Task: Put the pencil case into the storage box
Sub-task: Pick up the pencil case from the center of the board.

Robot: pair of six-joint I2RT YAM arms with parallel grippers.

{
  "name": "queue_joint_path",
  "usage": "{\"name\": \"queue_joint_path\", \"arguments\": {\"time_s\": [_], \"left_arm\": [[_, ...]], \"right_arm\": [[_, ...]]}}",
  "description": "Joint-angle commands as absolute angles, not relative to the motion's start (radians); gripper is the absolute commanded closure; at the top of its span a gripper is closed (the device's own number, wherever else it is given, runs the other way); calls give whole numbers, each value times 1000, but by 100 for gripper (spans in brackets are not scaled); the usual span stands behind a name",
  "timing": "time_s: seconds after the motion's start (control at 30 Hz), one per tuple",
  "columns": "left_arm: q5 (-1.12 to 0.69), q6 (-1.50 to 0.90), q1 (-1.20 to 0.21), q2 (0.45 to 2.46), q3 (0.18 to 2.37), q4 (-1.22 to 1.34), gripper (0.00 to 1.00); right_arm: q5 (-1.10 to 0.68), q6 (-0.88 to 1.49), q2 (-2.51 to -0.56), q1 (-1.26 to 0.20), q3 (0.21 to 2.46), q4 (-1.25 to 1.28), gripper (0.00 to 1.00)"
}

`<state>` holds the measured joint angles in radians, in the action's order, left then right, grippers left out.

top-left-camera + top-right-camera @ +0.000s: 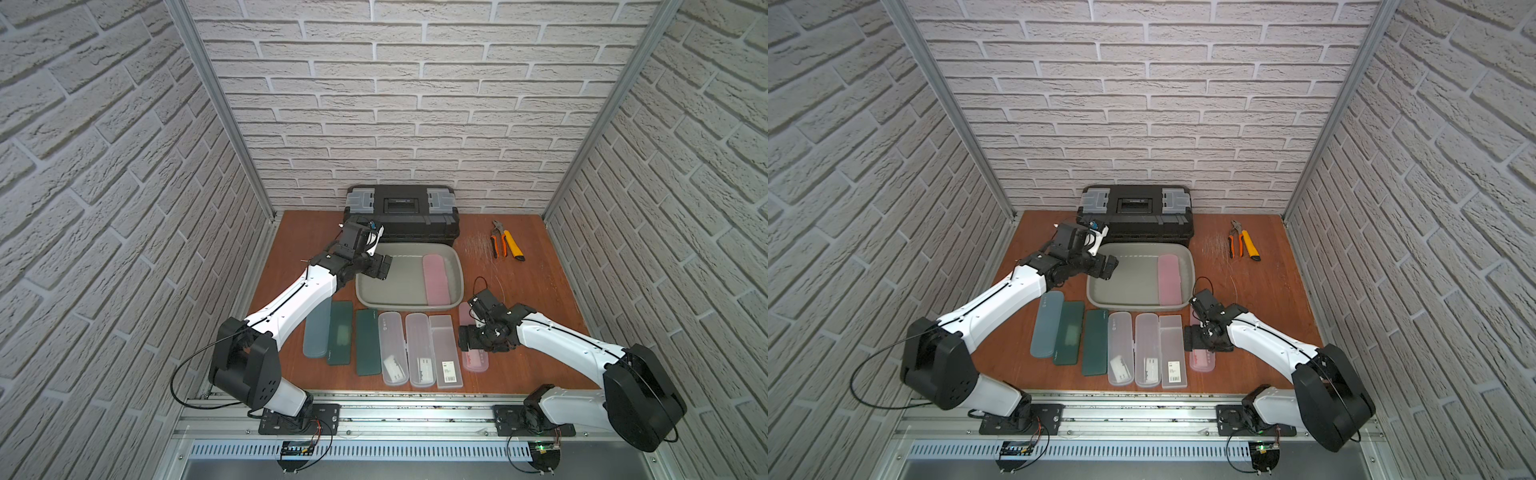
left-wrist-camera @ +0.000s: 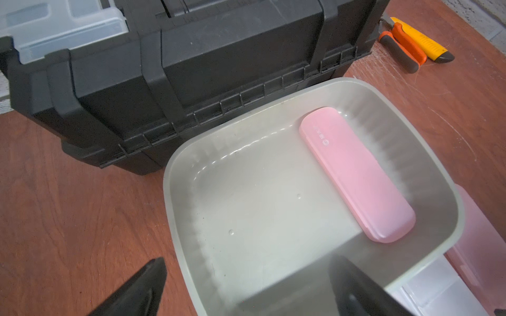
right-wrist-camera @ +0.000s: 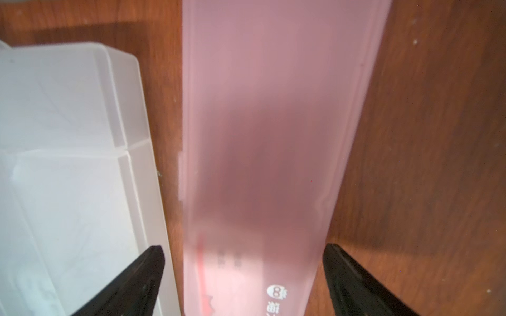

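Observation:
The storage box (image 1: 407, 306) is a shallow grey-green tub at mid table, also seen in the left wrist view (image 2: 260, 205). One pink pencil case (image 1: 436, 279) (image 2: 356, 175) lies flat along its right side. My left gripper (image 1: 381, 268) (image 2: 246, 262) hangs open over the tub's left rim with nothing between its fingers. A second, translucent pink pencil case (image 1: 477, 361) (image 3: 273, 136) lies on the table in front of the tub's right corner. My right gripper (image 1: 466, 338) (image 3: 243, 247) is open just above it, one finger on each side of its width.
A black toolbox (image 1: 401, 216) stands behind the tub. Orange pliers (image 1: 498, 243) and a yellow knife (image 1: 514, 246) lie at the back right. Several more cases lie in a row in front of the tub: blue-grey (image 1: 318, 328), dark green (image 1: 368, 343), clear (image 1: 445, 351).

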<state>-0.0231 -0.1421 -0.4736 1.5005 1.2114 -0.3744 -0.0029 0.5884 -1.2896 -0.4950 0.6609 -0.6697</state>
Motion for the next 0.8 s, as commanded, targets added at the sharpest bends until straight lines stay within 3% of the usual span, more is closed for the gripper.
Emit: {"name": "queue_joint_path", "arguments": {"time_s": [0.0,0.37,0.5,0.67,0.77], "left_arm": [[-35,-155,-480,1526,1245,-364,2],[-54,-160,-484,1528,1246,-359,2],[-41,-143,-498,1526,1244,-363,1],[132,-55,-644,1524,1244,-391,2],[89,-66,-657,1508,1234,-379,2]], "right_arm": [[30,666,-1265,-519,626,-654,2],[123,718,-1331,-543,597,-667,8],[178,744,-1317,-543,596,-681,15],[190,802,-1224,-543,529,-636,30],[234,813,-1167,-543,538,-682,34]]}}
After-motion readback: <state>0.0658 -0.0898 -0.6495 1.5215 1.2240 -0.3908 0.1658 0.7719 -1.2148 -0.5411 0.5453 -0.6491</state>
